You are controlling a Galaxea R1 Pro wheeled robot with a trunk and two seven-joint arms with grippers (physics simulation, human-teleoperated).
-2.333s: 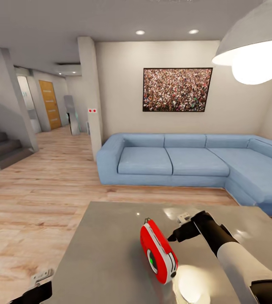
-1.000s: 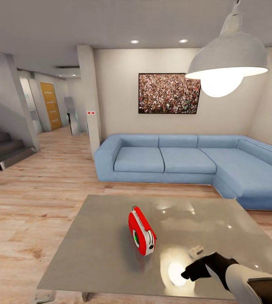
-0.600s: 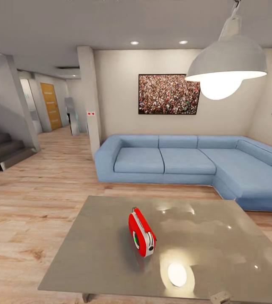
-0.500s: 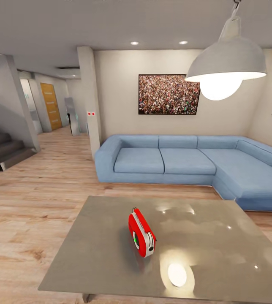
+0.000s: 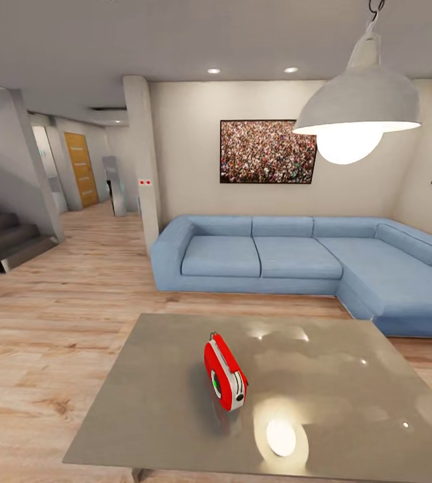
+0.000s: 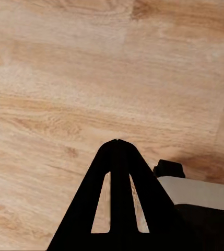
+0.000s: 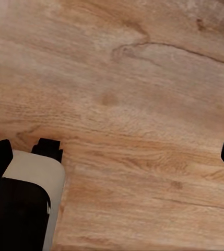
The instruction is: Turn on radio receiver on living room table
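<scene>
The radio (image 5: 225, 373) stands upright on its narrow edge near the middle of the counter (image 5: 155, 409), somewhat toward the near edge, with nothing touching it. Earlier the right arm reached over the counter's near right corner, beside the radio; now the arm is gone from the head view, and the radio sits where it did. The whole scene has also slid slightly down, so the camera has tipped a little.

The radio's long axis runs from the far left toward the near right of the counter. Its red face with the round green-centred dial looks toward the near left corner, and the thin handle sticks up at the far end.

Beyond the far edge are the blue sofa (image 5: 296, 258) and the crowd picture (image 5: 267, 151); the lamp (image 5: 358, 100) hangs over the right side, its glare mirrored on the counter top.

The wrist views add what the head view lacks: the left gripper (image 6: 118, 144), fingers clenched tip to tip, over the plank floor (image 6: 65, 78), and the right gripper (image 7: 112, 154), spread wide apart and holding nothing, also over the floor.
</scene>
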